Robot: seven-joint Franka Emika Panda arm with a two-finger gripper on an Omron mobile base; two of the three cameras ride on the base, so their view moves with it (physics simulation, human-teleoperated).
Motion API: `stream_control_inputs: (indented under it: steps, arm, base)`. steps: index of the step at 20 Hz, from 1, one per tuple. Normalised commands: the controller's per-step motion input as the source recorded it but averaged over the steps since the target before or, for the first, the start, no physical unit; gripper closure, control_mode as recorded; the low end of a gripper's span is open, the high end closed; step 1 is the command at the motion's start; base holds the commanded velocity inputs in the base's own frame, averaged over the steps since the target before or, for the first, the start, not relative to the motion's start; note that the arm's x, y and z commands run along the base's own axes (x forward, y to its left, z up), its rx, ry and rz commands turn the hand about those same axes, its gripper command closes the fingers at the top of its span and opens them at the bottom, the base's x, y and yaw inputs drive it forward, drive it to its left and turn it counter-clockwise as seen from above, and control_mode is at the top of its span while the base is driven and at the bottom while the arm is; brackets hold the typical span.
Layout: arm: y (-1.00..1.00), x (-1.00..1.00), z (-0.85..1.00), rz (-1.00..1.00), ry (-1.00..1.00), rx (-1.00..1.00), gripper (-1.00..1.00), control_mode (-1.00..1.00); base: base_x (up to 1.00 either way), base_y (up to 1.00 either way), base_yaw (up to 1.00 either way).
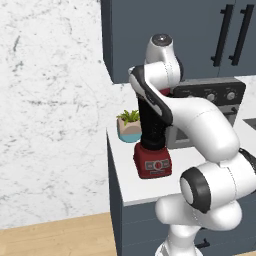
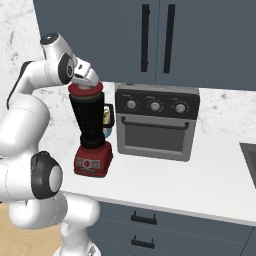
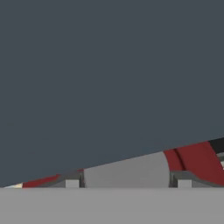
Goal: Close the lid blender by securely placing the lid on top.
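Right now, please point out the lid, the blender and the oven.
lid (image 2: 85,90), right base view, its red rim.
blender (image 2: 91,121), right base view, middle of the dark jar.
oven (image 2: 153,137), right base view, its door window.

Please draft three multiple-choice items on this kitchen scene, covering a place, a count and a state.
1. Where does the small potted plant stand?
A. on the counter behind the blender
B. on top of the oven
C. on the floor

2. How many knobs does the oven have?
A. one
B. three
C. five

3. Where is the lid now?
A. flat on the counter
B. on the oven
C. at the rim of the blender jar, under the claw

Answers: 1 A, the left base view shows it on the counter past the jar; 2 B, three knobs sit along the oven's panel; 3 C, the red disc sits at the jar's top beneath the hand.
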Motion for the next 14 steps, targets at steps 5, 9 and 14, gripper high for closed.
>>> stream_control_inputs:
  steps: [5, 9, 14]
  arm:
    - [-0.18, 0.06, -0.2, 0.0, 0.0, 0.0, 1.0, -1.0]
    - [-0.03, 0.0, -0.05, 0.0, 0.0, 0.0, 1.0, -1.0]
    - [0.0, 0.0, -0.11, 0.0, 0.0, 0.0, 1.0, -1.0]
  base:
    - [0.0, 0.0, 0.0]
    - [0.0, 0.0, 0.0]
    - [0.0, 0.0, 0.0]
